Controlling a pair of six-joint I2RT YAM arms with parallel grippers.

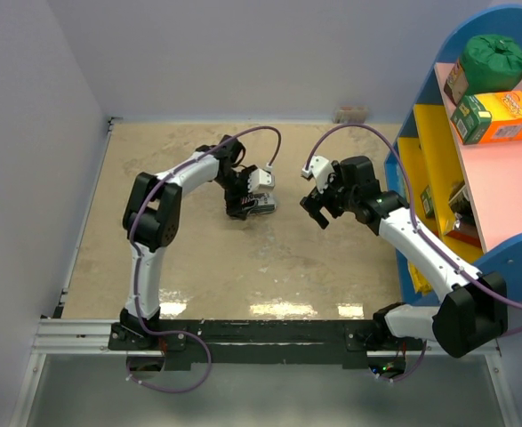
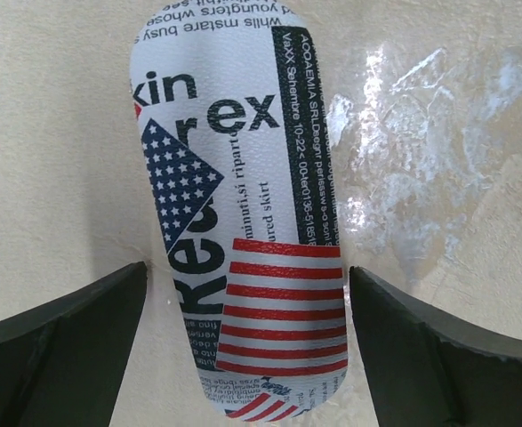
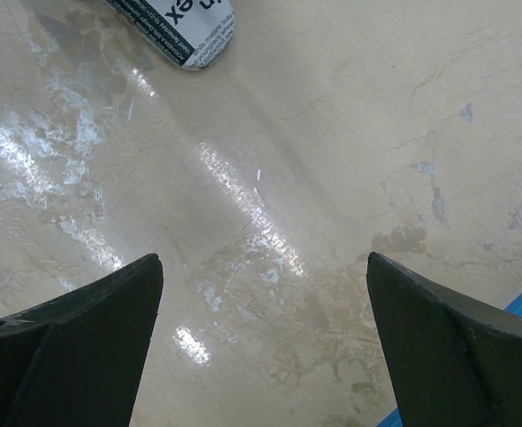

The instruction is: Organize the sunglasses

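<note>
The left gripper [image 2: 247, 269] is hanging just above the case [image 2: 243, 160] and is pointing down at it. Its two fingers [image 2: 56, 338] are standing wide open, one on each side of the case, and they are not touching it. The case is lying flat on the table [image 2: 47, 133]. It is long with round ends, and it has stars, red stripes and black words on it. From up here it is looking closed.

The right gripper [image 3: 262, 258] is wide open too and is holding nothing. It is hanging over a bare, shiny bit of the table, near the case but apart from it. Only one end of the case is peeking into the top of its camera view. A blue shelf [image 1: 520, 258] is standing at the side of the table, behind the right arm.

The sunglasses are not showing in any picture. They may be lying inside the closed case, but I cannot tell.

I am guessing the left gripper is getting ready to close on the case. If the sunglasses are inside, most of the job is looking done, and putting the case away is what is left. If they are not, nearly everything is waiting to be done.
</note>
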